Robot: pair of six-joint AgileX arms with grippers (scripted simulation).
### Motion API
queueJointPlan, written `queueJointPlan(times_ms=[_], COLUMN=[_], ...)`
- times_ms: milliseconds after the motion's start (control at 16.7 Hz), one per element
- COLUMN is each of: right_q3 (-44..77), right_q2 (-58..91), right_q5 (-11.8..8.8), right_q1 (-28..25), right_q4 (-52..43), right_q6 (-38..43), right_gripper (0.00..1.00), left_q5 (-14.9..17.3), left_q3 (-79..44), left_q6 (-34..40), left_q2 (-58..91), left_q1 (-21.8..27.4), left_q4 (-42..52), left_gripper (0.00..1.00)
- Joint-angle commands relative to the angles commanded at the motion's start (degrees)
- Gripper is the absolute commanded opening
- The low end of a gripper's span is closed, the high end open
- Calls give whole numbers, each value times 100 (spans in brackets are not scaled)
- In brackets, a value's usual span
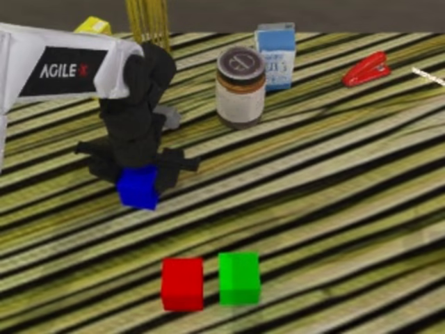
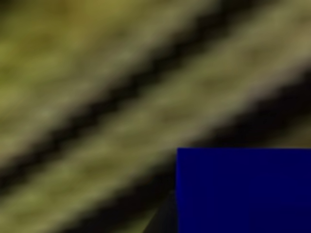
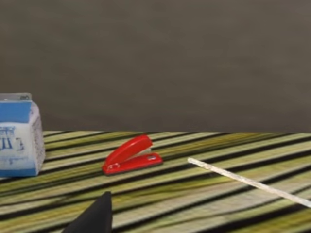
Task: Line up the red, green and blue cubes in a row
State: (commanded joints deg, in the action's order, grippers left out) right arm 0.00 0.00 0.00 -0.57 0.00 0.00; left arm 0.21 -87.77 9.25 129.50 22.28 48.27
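Observation:
My left gripper (image 1: 139,182) reaches down at the table's left and is shut on the blue cube (image 1: 138,188). In the left wrist view the blue cube (image 2: 243,191) fills the corner, with a dark finger (image 2: 165,221) against its side. The red cube (image 1: 182,283) and the green cube (image 1: 239,278) sit side by side near the front edge, a small gap between them, to the right of and nearer than the blue one. My right arm is outside the top view; only a dark tip of the right gripper (image 3: 97,216) shows in its wrist view.
A lidded jar (image 1: 240,87) and a blue-and-white carton (image 1: 276,56) stand at the back middle. A red stapler (image 1: 366,68) and a thin white stick (image 1: 427,75) lie at the back right. A yellow object (image 1: 92,26) sits behind the left arm.

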Motion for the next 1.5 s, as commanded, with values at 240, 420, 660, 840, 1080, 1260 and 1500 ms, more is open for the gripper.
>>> queueJointPlan(times_ms=[240,420,660,840,1080,1260,1500], right_q3=[0,0,0,0,0,0,0], right_q2=[0,0,0,0,0,0,0], right_q5=[0,0,0,0,0,0,0], right_q1=[0,0,0,0,0,0,0], right_q4=[0,0,0,0,0,0,0], right_q6=[0,0,0,0,0,0,0], right_gripper=[100,100,100,100,100,100,100], left_q5=[-21,-23,-26,-26,-31,-44,-67], left_q3=[-55,-332,-795,-852,-883,-1154,-1676], left_q6=[-14,-14,-7,-5,64,633,2017], left_q2=[-141,-286,-607,-665,-619,-468,-193], left_q1=[3,-22,-87,-100,-1,455,1498], left_q4=[70,493,1314,1395,1405,1559,1888], left_gripper=[0,0,0,0,0,0,0])
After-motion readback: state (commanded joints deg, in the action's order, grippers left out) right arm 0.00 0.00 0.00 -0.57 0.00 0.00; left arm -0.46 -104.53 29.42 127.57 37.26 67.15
